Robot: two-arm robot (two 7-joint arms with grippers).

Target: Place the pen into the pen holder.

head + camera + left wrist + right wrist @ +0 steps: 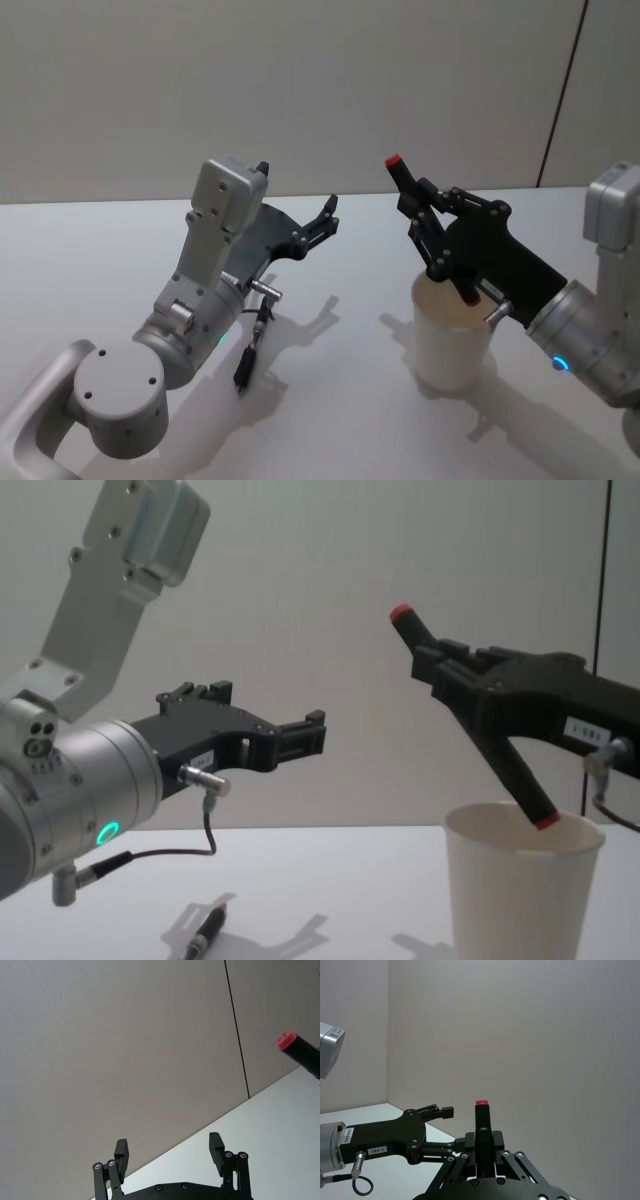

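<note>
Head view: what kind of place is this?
Probably a robot test lab: a white table, a plain wall, and the right end effector holding a pen over a paper cup; the left end effector hangs open.

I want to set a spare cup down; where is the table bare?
Bare table lies between the open left end effector and the pen holder, and in front of it. Crowded: above the pen holder, where the right end effector grips the pen; a dark pen-like thing lies below the left arm.
</note>
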